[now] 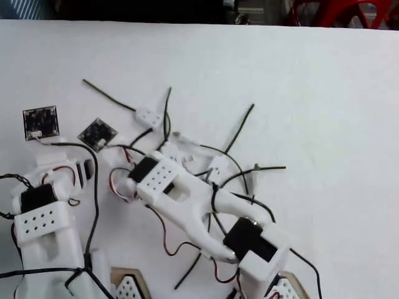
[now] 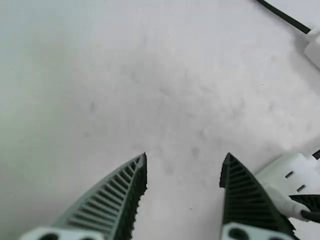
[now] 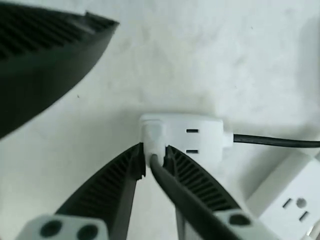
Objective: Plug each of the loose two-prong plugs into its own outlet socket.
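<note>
Right wrist view: right gripper (image 3: 154,155) pinches a plug (image 3: 152,135) against the outlet socket (image 3: 199,138).

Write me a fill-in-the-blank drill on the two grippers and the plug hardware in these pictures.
1. The left gripper hangs ___ above a bare patch of table.
2. The right gripper is ___ on a white plug.
3. The cable leaving the socket block beside that plug is ___ in colour.

Missing words: open; shut; black.
</note>
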Controlling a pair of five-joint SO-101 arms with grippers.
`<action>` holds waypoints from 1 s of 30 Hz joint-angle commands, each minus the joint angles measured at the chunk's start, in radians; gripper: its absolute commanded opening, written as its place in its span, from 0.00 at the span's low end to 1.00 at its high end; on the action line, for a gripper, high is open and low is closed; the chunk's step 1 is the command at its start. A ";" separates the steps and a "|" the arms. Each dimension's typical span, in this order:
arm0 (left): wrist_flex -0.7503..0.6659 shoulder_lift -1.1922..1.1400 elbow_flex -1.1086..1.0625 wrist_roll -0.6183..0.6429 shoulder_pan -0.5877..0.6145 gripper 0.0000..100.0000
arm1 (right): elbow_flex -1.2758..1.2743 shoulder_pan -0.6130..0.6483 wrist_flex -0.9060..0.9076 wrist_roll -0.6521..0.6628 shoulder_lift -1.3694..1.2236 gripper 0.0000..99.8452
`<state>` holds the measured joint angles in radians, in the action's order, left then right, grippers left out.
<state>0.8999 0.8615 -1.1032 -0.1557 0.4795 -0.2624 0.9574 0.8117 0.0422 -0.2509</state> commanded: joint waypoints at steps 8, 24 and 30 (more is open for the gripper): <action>-0.103 0.028 -0.055 0.006 0.038 0.24 | -0.041 -0.031 0.105 -0.009 0.252 0.02; -0.107 0.028 -0.060 0.006 0.038 0.24 | -0.195 -0.280 0.125 -0.009 0.967 0.02; -0.107 0.028 -0.060 0.006 0.038 0.24 | -0.213 -0.455 0.025 -0.009 1.001 0.02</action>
<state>0.8140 0.8615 -1.1661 -0.1557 0.5086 -0.4710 0.5815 0.9083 0.0422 0.7311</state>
